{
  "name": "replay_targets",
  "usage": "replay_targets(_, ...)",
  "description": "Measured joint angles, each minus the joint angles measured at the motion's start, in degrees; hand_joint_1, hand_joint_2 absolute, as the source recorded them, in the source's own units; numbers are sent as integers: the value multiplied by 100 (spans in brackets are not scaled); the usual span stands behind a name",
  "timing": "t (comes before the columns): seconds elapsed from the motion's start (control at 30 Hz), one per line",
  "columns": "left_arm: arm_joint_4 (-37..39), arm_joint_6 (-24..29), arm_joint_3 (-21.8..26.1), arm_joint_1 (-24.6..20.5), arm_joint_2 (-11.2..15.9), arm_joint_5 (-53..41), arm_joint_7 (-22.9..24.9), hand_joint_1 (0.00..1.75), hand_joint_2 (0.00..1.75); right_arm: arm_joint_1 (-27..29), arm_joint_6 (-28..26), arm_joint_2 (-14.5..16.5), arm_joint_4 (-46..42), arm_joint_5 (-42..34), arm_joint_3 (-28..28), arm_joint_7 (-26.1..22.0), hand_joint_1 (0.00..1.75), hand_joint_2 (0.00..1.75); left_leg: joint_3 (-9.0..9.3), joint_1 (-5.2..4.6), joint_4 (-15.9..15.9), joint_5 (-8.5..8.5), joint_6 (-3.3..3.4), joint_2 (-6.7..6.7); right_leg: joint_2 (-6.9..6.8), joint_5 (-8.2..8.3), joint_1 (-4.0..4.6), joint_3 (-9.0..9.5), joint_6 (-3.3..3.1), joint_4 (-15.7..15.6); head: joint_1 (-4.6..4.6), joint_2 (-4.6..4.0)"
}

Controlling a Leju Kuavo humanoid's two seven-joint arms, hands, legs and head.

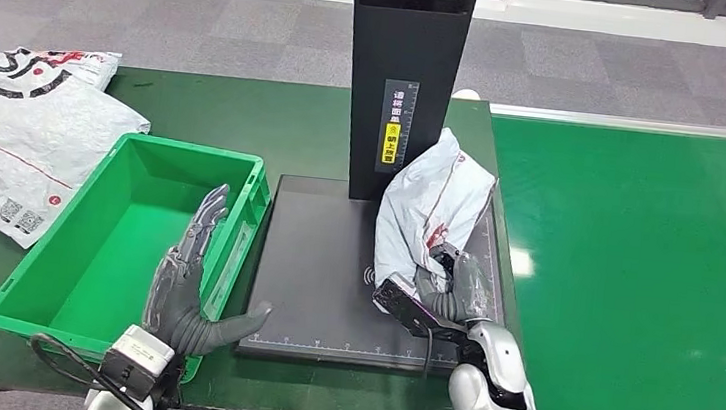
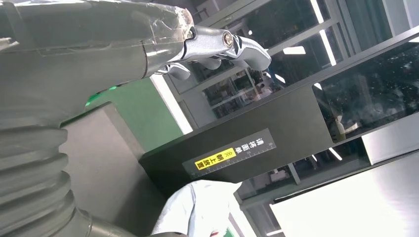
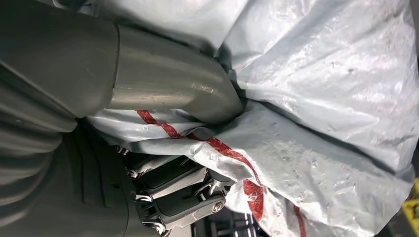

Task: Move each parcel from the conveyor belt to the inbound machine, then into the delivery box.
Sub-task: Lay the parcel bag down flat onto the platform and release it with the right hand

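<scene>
Grey carpet tiles lay beyond a dark green table (image 1: 327, 121), and on that table stood the black scanner (image 1: 406, 79), an upright column rising from the back of a flat black plate (image 1: 323, 262). All places below are told from this scanner.

On the plate's right part, just right of the column, a white parcel (image 1: 434, 212) with red print stood crumpled and partly upright, its upper end leaning near the column's yellow label (image 1: 391, 139). The right hand (image 1: 446, 288) gripped the parcel's lower end from the near side, fingers closed into the plastic; in the right wrist view the thick thumb (image 3: 168, 89) pressed into a fold of the parcel (image 3: 316, 98) while the darker fingers (image 3: 178, 197) curled under it by a red stripe.

Just left of the plate, touching its edge or nearly so, sat a green bin (image 1: 41, 274), with no parcel seen inside it. The left hand (image 1: 193, 279) hovered over the bin's right wall, fingers spread and straight, the thumb reaching toward the plate, holding nothing. The left wrist view looked past that hand (image 2: 217, 47) at the column (image 2: 257, 148) and a corner of the parcel (image 2: 197, 207).

Farther left, beyond the bin, two more white bags (image 1: 14, 131) lay flat on the table, overlapping. Right of the scanner ran the bright green belt (image 1: 633, 281), edged by a white rail at its far side.
</scene>
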Motion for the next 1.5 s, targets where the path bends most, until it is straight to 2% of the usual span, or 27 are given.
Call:
replay_targets(0.3,172,36,-28,-76,83,126,-52,0,175,-5,53,1,269,-238,286,-88,175,175,0,0,0,0,0,1,1,0,0,-1,0,0,0,0)
replay_targets(0.67,351,36,-110,-208,126,134,-60,0,175,263,412,108,479,-893,967,-577,175,175,1,1,0,0,0,0,1,0,1,0,0,0,0,0)
replay_targets(1.2,365,48,-120,-211,155,147,-60,0,175,318,390,114,492,-1055,1240,-542,175,175,3,0,0,0,0,0,1,1,1,3,0,0,0,0)
replay_targets(1.5,348,137,-120,-116,192,150,-90,0,175,316,-47,-13,463,-1081,1292,-244,175,175,2,0,1,0,0,0,0,1,-1,4,0,0,0,0)
